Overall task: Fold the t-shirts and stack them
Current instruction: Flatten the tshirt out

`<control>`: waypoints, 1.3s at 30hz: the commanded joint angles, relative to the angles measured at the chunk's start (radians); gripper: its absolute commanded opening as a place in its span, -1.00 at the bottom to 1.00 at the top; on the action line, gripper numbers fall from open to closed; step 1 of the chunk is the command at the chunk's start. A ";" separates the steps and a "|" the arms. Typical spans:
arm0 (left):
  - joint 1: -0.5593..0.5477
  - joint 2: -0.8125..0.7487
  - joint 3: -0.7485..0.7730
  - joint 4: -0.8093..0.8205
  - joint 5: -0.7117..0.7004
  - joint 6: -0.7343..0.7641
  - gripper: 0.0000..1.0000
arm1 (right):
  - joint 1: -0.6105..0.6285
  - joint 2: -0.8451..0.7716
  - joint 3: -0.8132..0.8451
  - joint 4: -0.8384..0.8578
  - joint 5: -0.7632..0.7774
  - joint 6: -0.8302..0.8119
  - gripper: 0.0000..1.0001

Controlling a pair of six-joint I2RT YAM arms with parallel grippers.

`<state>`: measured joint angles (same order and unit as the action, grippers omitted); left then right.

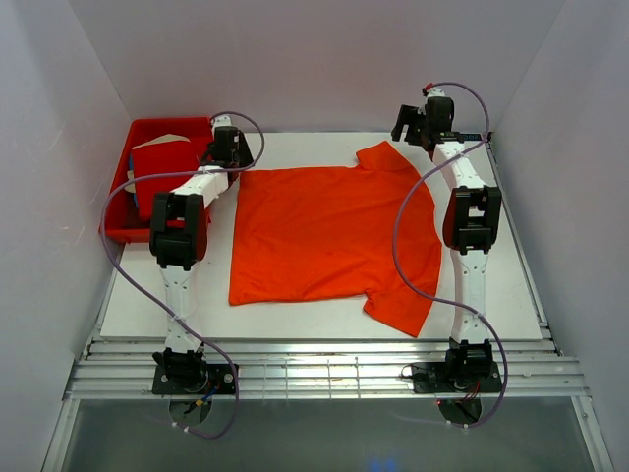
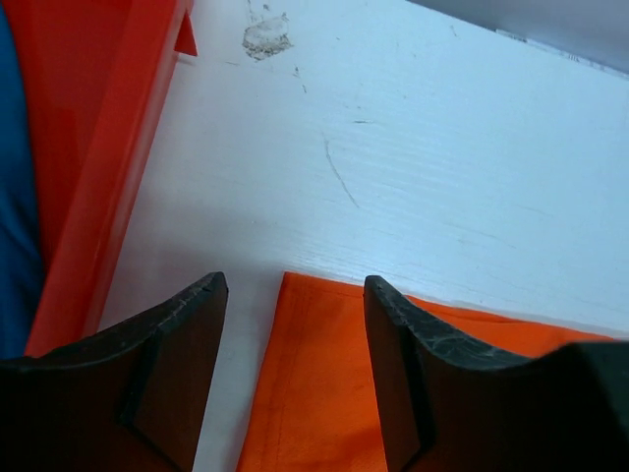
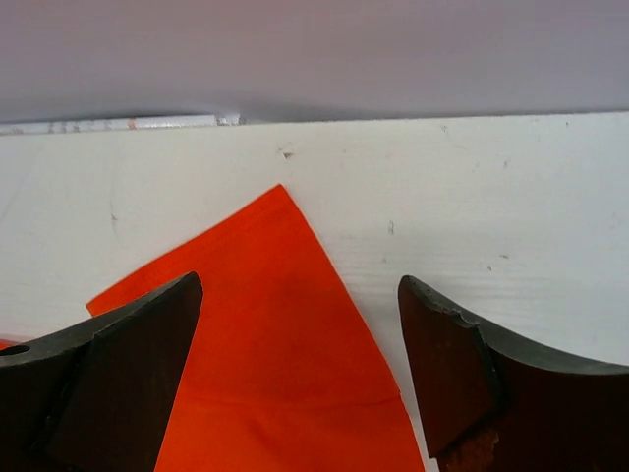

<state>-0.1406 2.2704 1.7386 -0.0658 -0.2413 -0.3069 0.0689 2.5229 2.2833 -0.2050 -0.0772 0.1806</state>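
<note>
Orange t-shirt [image 1: 324, 231] lies flat; left hand [image 2: 295, 285] and right hand [image 3: 300, 283], open and empty, should probably pinch both layers together.

I'm seeing bright, even, diffuse light across all three views. The arms [image 1: 180, 231] are casting only faint soft shadows on the white counter [image 1: 295, 320]. The orange t-shirt [image 1: 324, 231] is reading heavily saturated. Up close, the gripper fingers [image 2: 167, 374] are looking slightly soft.
</note>
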 commanded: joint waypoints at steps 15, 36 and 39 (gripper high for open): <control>0.101 0.044 0.168 -0.172 0.301 -0.054 0.42 | -0.046 0.070 -0.014 0.018 -0.153 0.169 0.58; 0.104 0.034 0.131 -0.242 0.321 -0.112 0.20 | -0.032 0.082 0.012 -0.228 -0.153 0.079 0.37; 0.104 0.047 0.139 -0.250 0.315 -0.115 0.18 | -0.018 0.079 0.007 -0.226 -0.141 0.054 0.38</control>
<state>-0.0475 2.3638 1.8496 -0.2668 0.0967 -0.4095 0.0292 2.5946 2.2745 -0.3584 -0.2127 0.2726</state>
